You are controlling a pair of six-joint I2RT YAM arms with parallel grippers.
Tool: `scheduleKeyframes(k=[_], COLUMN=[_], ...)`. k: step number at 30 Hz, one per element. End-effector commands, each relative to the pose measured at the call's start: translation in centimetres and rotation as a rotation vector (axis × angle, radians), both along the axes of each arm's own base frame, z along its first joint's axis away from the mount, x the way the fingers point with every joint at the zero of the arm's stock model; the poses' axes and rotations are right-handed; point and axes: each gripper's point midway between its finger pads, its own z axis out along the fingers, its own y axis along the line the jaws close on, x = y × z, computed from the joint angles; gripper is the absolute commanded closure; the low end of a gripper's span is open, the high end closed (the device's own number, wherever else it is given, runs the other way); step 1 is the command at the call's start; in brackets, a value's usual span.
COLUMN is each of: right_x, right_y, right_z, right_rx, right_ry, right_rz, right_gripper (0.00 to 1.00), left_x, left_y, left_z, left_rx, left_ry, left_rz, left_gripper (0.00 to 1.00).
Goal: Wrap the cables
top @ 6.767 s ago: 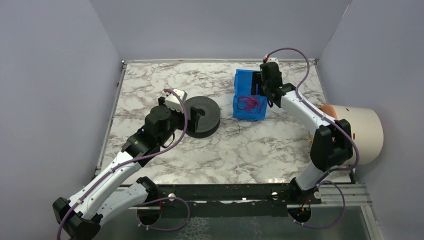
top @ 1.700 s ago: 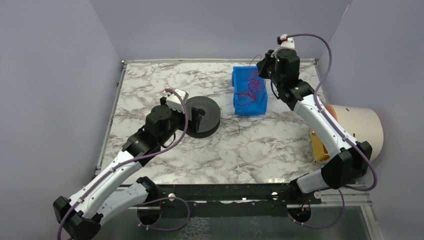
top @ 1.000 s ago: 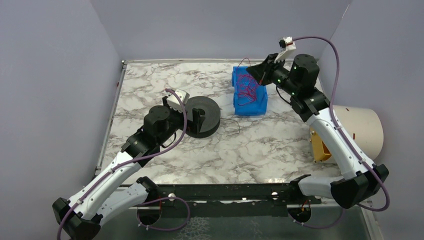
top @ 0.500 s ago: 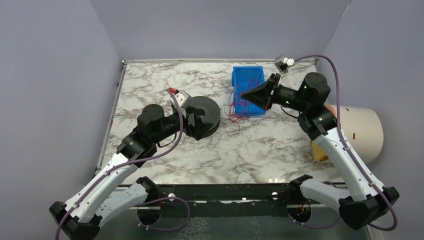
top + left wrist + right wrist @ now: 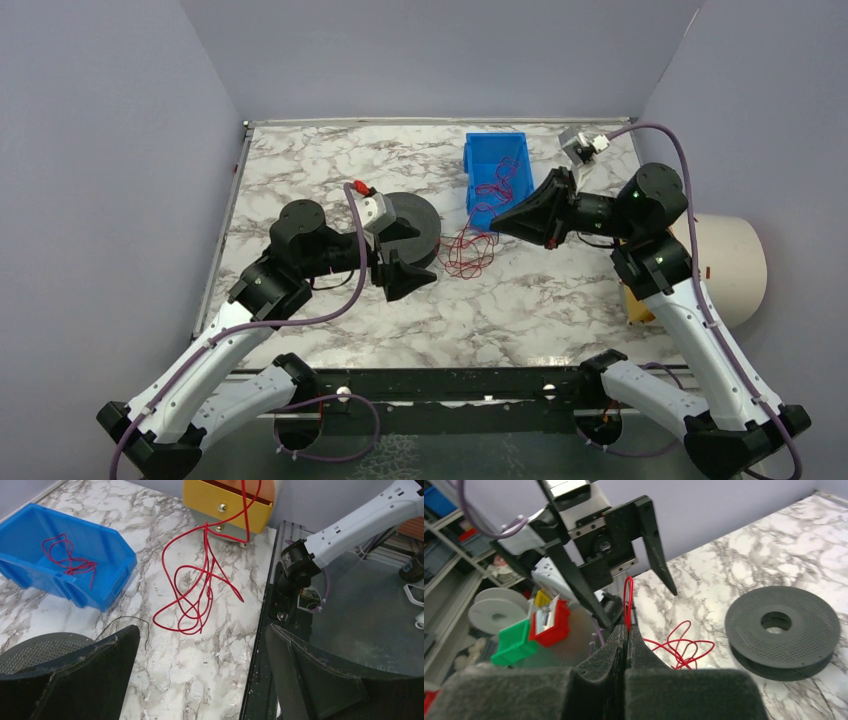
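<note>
Handover: right jaws pinch the cables (image 5: 468,252) at three o'clock of the spool (image 5: 416,212); left jaws, wide, should probably catch them next.

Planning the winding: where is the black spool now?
In the top view the spool sits left of centre on the table, just left of the red cables.

Left arm: extended forward from its base, forearm low, wrist turned to point right. Left tool (image 5: 410,256) has its fingers (image 5: 85,675) spread fully, nothing between them.

Right arm: elbow raised high, forearm near level, pointing left. Right tool (image 5: 497,224) has its fingers (image 5: 611,652) pressed together, pinching the cables (image 5: 628,597).
</note>
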Motion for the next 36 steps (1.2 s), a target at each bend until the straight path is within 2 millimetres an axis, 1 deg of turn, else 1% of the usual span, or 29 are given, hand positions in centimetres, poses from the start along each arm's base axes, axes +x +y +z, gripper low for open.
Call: scheduleKeyframes(k=[1, 6, 9, 10, 14, 19, 23, 29, 34, 35, 36], right_x=[-4.1, -7.0, -7.6, -7.8, -8.3, -7.8, -7.5, -6.3, -6.0, -5.9, -5.8], right_y=[-0.3, -0.8, -1.0, -1.0, -1.0, -0.8, -0.6, -0.2, 0.0, 0.0, 0.1], right_z=[1.1, 0.9, 0.9, 1.0, 1.1, 1.2, 1.7, 2.6, 3.2, 3.3, 3.4], right_rx=[0.015, 0.004, 0.019, 0.025, 0.046, 0.063, 0.079, 0.102, 0.118, 0.121, 0.124], right_ry=[-0.013, -0.029, -0.023, -0.025, -0.011, 0.005, 0.0, 0.012, 0.008, 0.007, 0.008], right_rz=[0.17, 0.311, 0.323, 0.329, 0.372, 0.379, 0.384, 0.349, 0.358, 0.353, 0.349], right_gripper=[0.99, 0.99, 0.99, 0.99, 0.99, 0.99, 0.99, 0.99, 0.99, 0.99, 0.99], left_x=[-2.7, -4.7, -5.8, -6.0, -6.1, -5.8, -5.4, -5.2, -4.8, -4.9, -4.9], left_y=[-0.2, -0.5, -0.9, -1.0, -1.5, -2.2, -2.6, -3.0, -3.3, -3.3, -3.3], left_z=[1.5, 1.3, 1.0, 0.9, 0.5, -0.2, -0.9, -1.7, -2.3, -2.3, -2.3], left_rx=[-0.018, -0.035, -0.048, -0.049, -0.05, -0.056, -0.052, -0.043, -0.035, -0.036, -0.036], left_ry=[-0.087, -0.097, -0.073, -0.064, -0.034, 0.005, 0.029, 0.05, 0.055, 0.054, 0.054], left_rz=[-0.163, -0.295, -0.38, -0.401, -0.45, -0.474, -0.472, -0.48, -0.466, -0.467, -0.471], left_gripper=[0.01, 0.03, 0.07, 0.09, 0.26, 0.32, 0.43, 0.45, 0.45, 0.46, 0.48])
